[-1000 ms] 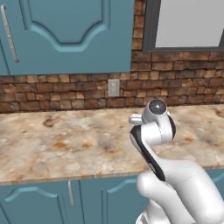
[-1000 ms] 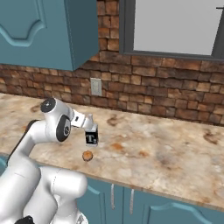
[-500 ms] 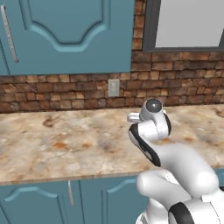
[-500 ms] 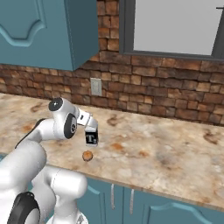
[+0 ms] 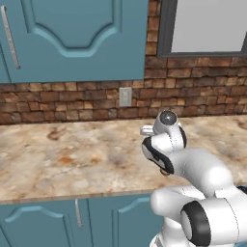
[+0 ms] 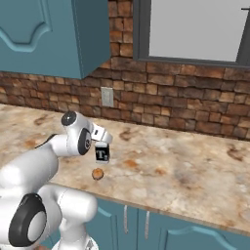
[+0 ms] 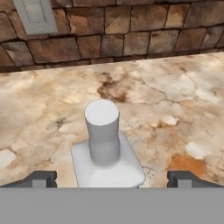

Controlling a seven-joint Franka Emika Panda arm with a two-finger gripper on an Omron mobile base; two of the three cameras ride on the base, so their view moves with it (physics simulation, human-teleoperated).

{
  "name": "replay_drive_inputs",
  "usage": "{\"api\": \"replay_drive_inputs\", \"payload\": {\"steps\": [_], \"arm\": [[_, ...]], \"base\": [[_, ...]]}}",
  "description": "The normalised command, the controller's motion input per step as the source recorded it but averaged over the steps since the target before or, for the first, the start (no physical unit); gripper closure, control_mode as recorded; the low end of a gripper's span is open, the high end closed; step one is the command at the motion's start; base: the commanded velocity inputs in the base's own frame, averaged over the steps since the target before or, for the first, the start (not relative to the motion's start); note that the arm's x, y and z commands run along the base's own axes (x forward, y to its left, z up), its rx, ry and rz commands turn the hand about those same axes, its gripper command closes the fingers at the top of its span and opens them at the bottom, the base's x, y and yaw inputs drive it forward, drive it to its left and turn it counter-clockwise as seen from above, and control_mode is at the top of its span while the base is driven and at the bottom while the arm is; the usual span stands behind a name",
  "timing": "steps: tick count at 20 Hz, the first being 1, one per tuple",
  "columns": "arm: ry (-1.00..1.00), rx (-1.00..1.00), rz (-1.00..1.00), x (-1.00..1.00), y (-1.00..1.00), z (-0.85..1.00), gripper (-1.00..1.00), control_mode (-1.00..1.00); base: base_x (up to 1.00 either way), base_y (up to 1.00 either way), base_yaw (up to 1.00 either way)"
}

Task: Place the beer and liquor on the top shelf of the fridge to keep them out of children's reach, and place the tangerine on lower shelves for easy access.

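1. The liquor (image 7: 107, 151), a white squarish opaque bottle with a long grey-white neck, pale cap and black label with a white mark, stands upright on the mottled tan stone counter (image 6: 185, 171). Its long axis runs straight up, and the hand is set just above it.

2. In the hand view the cap and neck rise between the two dark fingertips (image 7: 41, 178), one out on each side, and neither touches the bottle. The bottle sits a little toward the left-hand tip in that view rather than dead centre.

3. The gripper (image 7: 111, 179) stands spread wide and holds nothing. From where I stand there is plenty of room on both sides of the neck and shoulders.

4. In the right base view the bottle's labelled body (image 6: 101, 153) hangs directly under the white wrist. So the coming move, I'd judge, is a short drop straight down along the bottle's axis before the fingers squeeze.

5. The tangerine (image 6: 98, 173), a small round orange-tan fruit, lies on the counter just in front of the bottle, toward the counter's edge, apart from it. It sits near enough that a careless descent could nudge it.

6. Behind the bottle runs a reddish-brown brick wall (image 7: 131, 30) with a pale outlet plate (image 7: 34, 15).
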Motion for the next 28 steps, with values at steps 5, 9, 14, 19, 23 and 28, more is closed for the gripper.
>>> {"api": "replay_drive_inputs", "payload": {"steps": [5, 9, 14, 19, 23, 28], "arm": [[0.0, 0.0, 0.0, 0.16, -0.01, -0.16, -1.0, -1.0], [-0.01, 0.0, 0.0, 0.08, 0.0, -0.13, -1.0, -1.0], [-0.05, 0.0, 0.0, 0.03, 0.0, -0.13, -1.0, -1.0], [-0.06, 0.0, 0.0, 0.05, 0.0, -0.08, -1.0, -1.0], [-0.07, 0.0, 0.0, 0.08, 0.0, -0.02, -1.0, -1.0], [-0.07, 0.0, 0.0, 0.11, 0.0, 0.0, -1.0, -1.0]], "base": [[0.0, 0.0, 0.0], [0.0, 0.0, 0.0], [0.0, 0.0, 0.0], [0.0, 0.0, 0.0], [0.0, 0.0, 0.0], [0.0, 0.0, 0.0]]}}
